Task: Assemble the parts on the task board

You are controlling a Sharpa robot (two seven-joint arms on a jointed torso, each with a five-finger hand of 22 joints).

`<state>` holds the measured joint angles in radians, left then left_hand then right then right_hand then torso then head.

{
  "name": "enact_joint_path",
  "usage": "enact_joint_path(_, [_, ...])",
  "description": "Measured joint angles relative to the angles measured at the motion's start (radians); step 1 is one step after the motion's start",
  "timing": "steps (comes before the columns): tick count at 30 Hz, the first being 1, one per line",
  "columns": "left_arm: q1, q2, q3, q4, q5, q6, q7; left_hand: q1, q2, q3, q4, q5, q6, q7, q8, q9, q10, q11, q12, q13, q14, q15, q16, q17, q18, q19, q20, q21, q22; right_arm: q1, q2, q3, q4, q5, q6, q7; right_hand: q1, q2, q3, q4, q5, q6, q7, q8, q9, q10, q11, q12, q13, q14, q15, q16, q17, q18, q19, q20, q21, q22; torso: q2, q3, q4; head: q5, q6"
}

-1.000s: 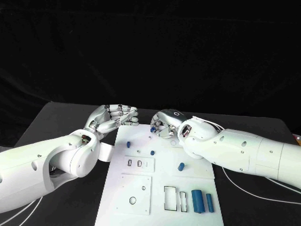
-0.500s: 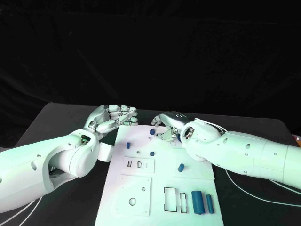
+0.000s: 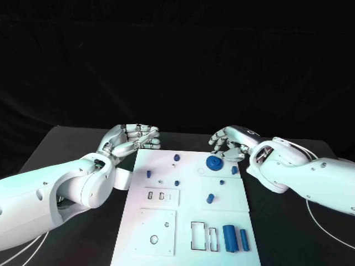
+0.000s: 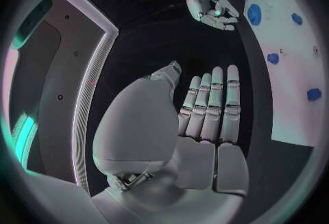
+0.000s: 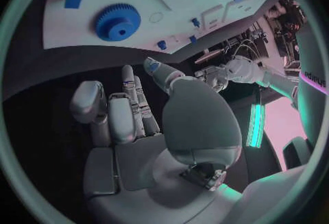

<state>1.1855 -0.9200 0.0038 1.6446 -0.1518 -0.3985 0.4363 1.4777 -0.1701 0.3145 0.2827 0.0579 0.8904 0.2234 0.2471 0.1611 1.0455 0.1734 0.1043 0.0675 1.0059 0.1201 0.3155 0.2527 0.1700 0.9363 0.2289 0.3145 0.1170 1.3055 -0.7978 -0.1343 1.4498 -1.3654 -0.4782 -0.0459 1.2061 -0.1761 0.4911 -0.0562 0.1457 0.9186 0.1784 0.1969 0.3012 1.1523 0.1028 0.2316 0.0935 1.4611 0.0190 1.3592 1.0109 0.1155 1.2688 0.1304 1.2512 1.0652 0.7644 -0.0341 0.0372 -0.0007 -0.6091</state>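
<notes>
Two hands hover empty-fingered at the task board's (image 3: 146,233) far edge, the right hand (image 3: 229,142) nearer the blue gear (image 3: 214,162) than the left hand (image 3: 133,138).

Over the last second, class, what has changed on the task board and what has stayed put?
The right hand drew back off the task board towards its far right corner, uncovering a blue gear now lying there. The left hand and the two blue cylinders stayed where they were.

Left hand (image 3: 133,138) hangs beside the task board's (image 3: 166,221) far left corner, holding nothing, fingers extended together. Right hand (image 3: 229,141) hovers at its far right corner, fingers curled, holding nothing.
</notes>
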Motion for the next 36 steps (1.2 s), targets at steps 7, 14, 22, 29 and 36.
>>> enact_joint_path(7, [0.000,0.002,0.000,-0.005,0.003,0.002,0.000,0.000,0.000,0.000,0.000,0.000,0.000,0.000,0.000,0.000,0.000,0.000,0.000,0.000,0.000,0.000,0.000,0.000,0.000,0.000,0.000,0.000,0.000,0.003,-0.065,0.001,0.023,0.105,0.038,-0.006,-0.006,-0.045,-0.071,0.017,0.050,-0.018,-0.033,0.017,0.015,0.113,-0.049,0.270,0.222,0.005,-0.038,0.053,0.097,-0.017,0.073,-0.041,0.085,0.129,-0.004,0.0071,-0.0068,-0.001,-0.003])
enact_joint_path(14, [0.000,0.004,0.000,-0.008,0.004,0.006,-0.001,0.000,0.000,0.000,0.000,0.000,0.000,0.000,0.000,0.000,0.000,0.000,0.000,0.000,0.000,0.000,0.000,0.000,0.000,0.000,0.000,0.000,-0.001,0.002,-0.059,0.001,0.001,0.139,0.103,-0.026,0.013,-0.032,-0.136,0.059,0.062,-0.090,-0.021,0.080,0.048,0.063,-0.033,0.802,0.793,0.005,-0.030,0.141,0.291,-0.031,0.112,-0.027,0.133,0.216,-0.004,0.0093,-0.0082,-0.003,-0.004])
enact_joint_path(22, [0.000,0.005,0.000,-0.009,0.005,0.008,-0.001,0.000,0.000,0.000,0.000,0.000,0.000,0.000,0.000,0.000,0.000,0.000,0.000,0.000,0.000,0.000,0.000,0.000,0.000,0.000,0.000,0.000,-0.001,-0.013,-0.022,-0.002,-0.025,0.142,0.139,-0.045,0.018,-0.027,-0.160,0.074,0.062,-0.120,-0.013,0.104,0.056,0.122,-0.024,0.983,1.006,0.005,-0.023,0.159,0.298,-0.031,0.119,-0.019,0.140,0.235,-0.003,0.0088,-0.0069,-0.003,-0.008])
enact_joint_path(29, [0.000,0.004,0.000,-0.010,0.005,0.010,-0.001,0.000,0.000,0.000,0.000,0.000,0.000,0.000,0.000,0.000,0.000,0.000,0.000,0.000,0.000,0.000,0.000,0.002,0.000,0.000,0.000,0.000,-0.002,-0.023,0.008,-0.005,-0.053,0.134,0.147,-0.056,0.027,-0.018,-0.167,0.081,0.062,-0.127,-0.012,0.112,0.058,0.150,-0.021,1.039,1.074,0.005,-0.015,0.169,0.297,-0.047,0.128,-0.018,0.149,0.243,-0.003,0.0069,-0.0057,-0.002,-0.013])
enact_joint_path(36, [-0.001,0.004,0.000,-0.010,0.005,0.011,-0.002,0.000,0.000,0.000,0.000,0.000,0.000,0.000,0.000,0.000,0.000,0.000,0.000,0.000,0.000,0.000,0.000,0.002,0.000,0.000,0.000,0.000,-0.002,-0.031,0.031,-0.006,-0.072,0.119,0.150,-0.063,0.027,-0.018,-0.167,0.081,0.062,-0.127,-0.012,0.117,0.059,0.157,-0.021,1.054,1.097,0.005,-0.015,0.173,0.297,-0.047,0.131,-0.014,0.152,0.243,-0.003,0.0064,-0.0057,0.000,-0.016])
